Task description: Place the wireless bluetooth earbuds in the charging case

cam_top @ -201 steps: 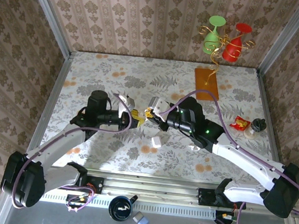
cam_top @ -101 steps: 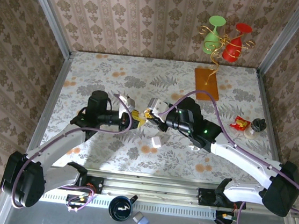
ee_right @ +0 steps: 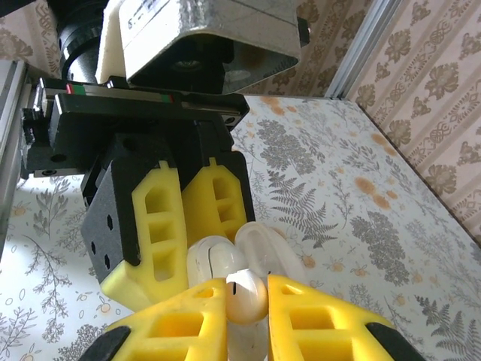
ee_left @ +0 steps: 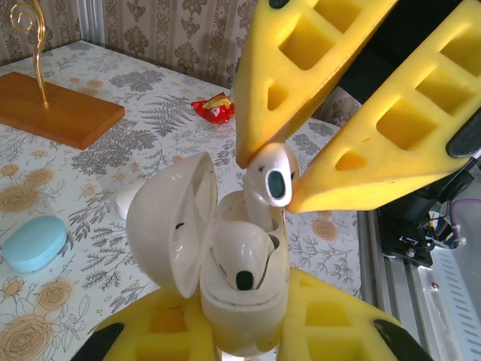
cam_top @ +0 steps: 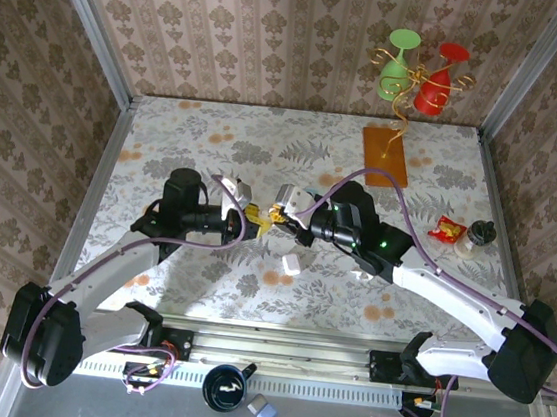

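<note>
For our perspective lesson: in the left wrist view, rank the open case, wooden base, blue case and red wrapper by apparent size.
1. Open case (nearest, so inflated)
2. Wooden base
3. Blue case
4. Red wrapper

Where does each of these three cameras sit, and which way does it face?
Top external: above, behind the arms, looking down at the table; both whole arms show.
Left wrist: on the left arm, looking past the left end effector at its open charging case.
Right wrist: on the right arm, looking past the right end effector at its pinched earbud.
Shared: both wrist views show case and earbud.
</note>
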Controlling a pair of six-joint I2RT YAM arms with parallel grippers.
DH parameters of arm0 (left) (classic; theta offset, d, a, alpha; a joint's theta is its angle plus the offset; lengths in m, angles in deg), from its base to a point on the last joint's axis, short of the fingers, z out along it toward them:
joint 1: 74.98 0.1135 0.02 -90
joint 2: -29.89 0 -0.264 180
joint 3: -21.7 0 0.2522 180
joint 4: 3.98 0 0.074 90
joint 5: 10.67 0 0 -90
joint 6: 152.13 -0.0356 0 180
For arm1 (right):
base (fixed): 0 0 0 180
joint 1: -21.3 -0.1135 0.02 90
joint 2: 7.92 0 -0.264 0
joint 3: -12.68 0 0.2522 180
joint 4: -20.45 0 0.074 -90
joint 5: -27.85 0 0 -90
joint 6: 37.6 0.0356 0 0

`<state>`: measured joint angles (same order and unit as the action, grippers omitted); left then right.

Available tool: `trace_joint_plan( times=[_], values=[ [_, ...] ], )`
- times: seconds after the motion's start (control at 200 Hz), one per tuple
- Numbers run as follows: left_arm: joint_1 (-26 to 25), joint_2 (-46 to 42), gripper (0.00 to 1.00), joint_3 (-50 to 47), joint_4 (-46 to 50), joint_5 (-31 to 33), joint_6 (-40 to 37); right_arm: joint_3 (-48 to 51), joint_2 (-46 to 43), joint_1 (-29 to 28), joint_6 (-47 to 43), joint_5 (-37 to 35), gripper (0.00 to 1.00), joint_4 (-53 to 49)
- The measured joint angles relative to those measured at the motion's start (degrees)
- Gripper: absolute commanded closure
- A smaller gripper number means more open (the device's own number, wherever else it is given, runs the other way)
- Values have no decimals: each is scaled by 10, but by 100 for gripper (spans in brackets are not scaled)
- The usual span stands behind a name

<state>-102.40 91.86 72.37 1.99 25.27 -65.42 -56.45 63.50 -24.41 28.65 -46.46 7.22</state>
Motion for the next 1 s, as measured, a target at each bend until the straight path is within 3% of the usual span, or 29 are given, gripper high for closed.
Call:
trace_joint_plan(
  times=[0.265, 0.535, 0.77, 1.0],
  values=[
    [-3, 0, 95, 0, 1, 0, 0, -1, 12, 2, -16, 36, 72, -14],
    [-3, -1, 95, 0, -2, 4, 0, -1, 13, 2, -11, 35, 49, -19],
    [-3, -1, 95, 0, -10, 9, 0, 13, -24, 2, 26, 21, 40, 31],
    [-3, -1, 95, 0, -19, 16, 0, 19, -28, 3, 88, -28, 39, 57]
  ],
)
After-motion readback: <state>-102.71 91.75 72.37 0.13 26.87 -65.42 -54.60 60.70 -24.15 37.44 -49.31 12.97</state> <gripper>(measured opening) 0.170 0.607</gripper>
